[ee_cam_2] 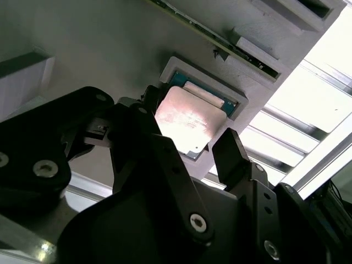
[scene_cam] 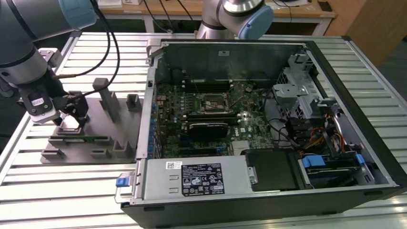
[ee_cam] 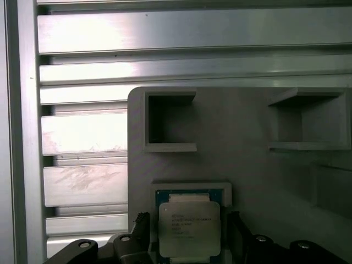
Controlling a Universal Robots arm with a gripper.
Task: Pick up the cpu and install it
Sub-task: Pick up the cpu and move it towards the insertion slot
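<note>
Now — cpu (ee_cam: 188, 228) sits btwn hand's (ee_cam: 188, 221) spread fingers (ee_cam: 235, 234).

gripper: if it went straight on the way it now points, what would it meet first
Probably the cpu, lying in its recess on the grey fixture: the open gripper points at it, one finger either side. Depth is unclear; the fingertips may reach the fixture first.
</note>
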